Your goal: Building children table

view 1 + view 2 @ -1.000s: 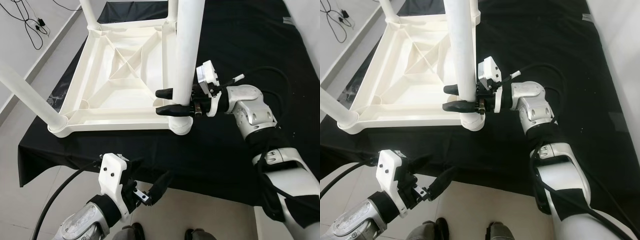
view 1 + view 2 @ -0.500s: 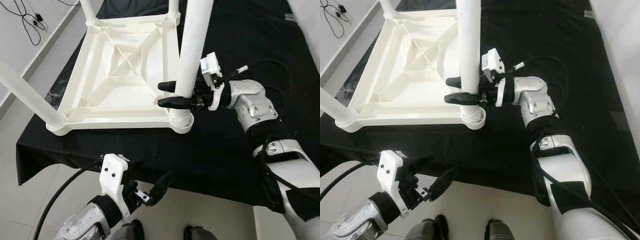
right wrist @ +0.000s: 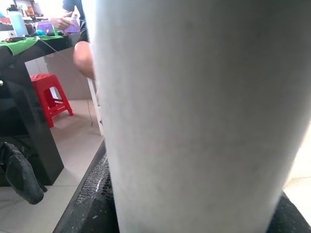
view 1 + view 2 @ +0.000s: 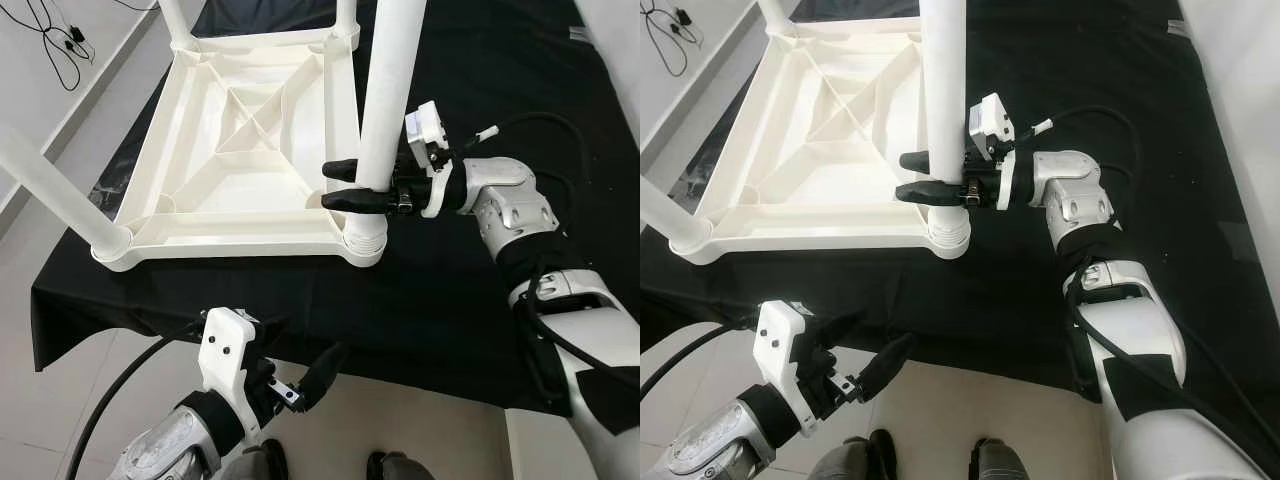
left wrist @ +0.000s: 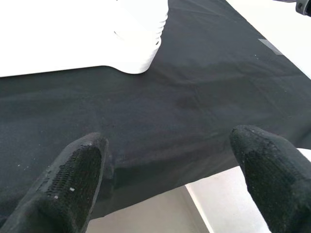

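The right gripper (image 4: 340, 186) was clamped across the near-right table leg (image 4: 390, 90), one black finger on each side of the white tube, just above the corner socket (image 4: 363, 238) of the upturned tabletop (image 4: 240, 150). You held the leg with its long axis roughly upright, rising out of the socket toward the camera, while the jaws crossed it at a right angle from the robot's right. The leg's lower end sat in or at the socket; whether it was fully seated could not be told from the frames. In the right wrist view the leg (image 3: 204, 111) stood pressed between the fingers.

The left gripper (image 4: 310, 380) hung low, off the near edge of the worktop, with its jaws spread wide and holding nothing. The right arm was the one on the leg; the left was well apart from it.

The tabletop lay underside up on a black cloth (image 4: 470, 300) covering the worktop. Another leg (image 4: 50, 190) stood in the near-left corner, and two more at the far corners. Pale tiled floor surrounded the worktop, with cables (image 4: 60, 40) against the wall at far left. A red stool (image 3: 46, 92) and a person (image 3: 80, 29) showed beyond.

Judged from this, any push should run straight down the leg's axis into the socket.
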You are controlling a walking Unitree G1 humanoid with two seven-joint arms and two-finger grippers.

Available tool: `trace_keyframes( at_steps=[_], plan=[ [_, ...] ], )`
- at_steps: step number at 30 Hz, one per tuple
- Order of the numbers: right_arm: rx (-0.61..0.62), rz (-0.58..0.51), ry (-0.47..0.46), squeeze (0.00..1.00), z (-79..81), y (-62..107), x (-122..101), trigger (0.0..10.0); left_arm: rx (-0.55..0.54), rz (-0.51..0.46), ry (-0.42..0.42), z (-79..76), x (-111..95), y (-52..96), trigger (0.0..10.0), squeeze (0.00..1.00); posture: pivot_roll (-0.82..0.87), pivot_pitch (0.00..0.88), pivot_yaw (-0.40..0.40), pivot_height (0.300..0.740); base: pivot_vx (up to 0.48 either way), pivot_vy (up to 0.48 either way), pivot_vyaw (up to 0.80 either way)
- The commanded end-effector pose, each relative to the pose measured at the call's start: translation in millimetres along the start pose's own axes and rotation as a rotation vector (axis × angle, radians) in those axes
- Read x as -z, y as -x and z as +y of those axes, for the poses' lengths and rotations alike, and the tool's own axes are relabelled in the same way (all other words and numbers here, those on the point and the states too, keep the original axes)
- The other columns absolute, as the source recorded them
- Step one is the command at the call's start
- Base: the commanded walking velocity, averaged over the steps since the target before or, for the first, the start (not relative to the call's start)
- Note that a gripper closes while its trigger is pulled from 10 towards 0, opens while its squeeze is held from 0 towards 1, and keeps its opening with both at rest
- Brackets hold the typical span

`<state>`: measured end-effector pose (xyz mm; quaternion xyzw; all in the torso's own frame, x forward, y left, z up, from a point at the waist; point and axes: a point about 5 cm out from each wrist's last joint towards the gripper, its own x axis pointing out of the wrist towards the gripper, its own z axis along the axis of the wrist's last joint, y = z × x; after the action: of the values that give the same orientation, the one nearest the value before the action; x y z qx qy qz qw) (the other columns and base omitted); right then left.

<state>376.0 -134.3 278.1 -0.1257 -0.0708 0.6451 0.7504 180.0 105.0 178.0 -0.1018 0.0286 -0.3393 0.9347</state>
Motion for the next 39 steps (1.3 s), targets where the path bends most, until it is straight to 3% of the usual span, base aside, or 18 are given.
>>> trace_keyframes(
  at_steps=[1, 9, 17, 24, 39],
  plan=[
    [-0.005, 0.084, -0.053, 0.00, 5.0, -0.9, 20.6, 10.0, 0.008, 0.003, 0.006, -3.5, -0.8, 2.9, 10.0, 0.00, 0.06, 0.309, 0.030, 0.740, 0.000, 0.000, 0.00],
    [-0.053, 0.054, -0.030, 0.00, 8.3, 1.3, 19.2, 10.0, 0.011, 0.005, 0.008, -3.9, -0.1, 3.2, 10.0, 0.00, 0.06, 0.305, 0.032, 0.740, 0.000, 0.000, 0.00],
    [-0.245, 0.083, 0.003, 0.00, 30.8, -7.9, 30.9, 10.0, 0.012, 0.005, 0.009, -4.3, 0.4, 3.2, 10.0, 0.00, 0.06, 0.299, 0.031, 0.740, 0.000, 0.000, 0.00],
    [-0.311, 0.131, 0.012, 0.00, 40.3, -14.2, 36.4, 10.0, 0.013, 0.004, 0.008, -4.3, 0.4, 2.4, 10.0, 0.00, 0.05, 0.297, 0.029, 0.740, 0.000, 0.000, 0.00],
    [-0.336, 0.231, 0.024, 0.00, 39.0, -14.4, 34.9, 10.0, 0.008, -0.003, 0.010, -4.3, -0.4, 1.4, 10.0, 0.00, 0.05, 0.304, 0.021, 0.740, 0.000, 0.000, 0.00]
  ],
)
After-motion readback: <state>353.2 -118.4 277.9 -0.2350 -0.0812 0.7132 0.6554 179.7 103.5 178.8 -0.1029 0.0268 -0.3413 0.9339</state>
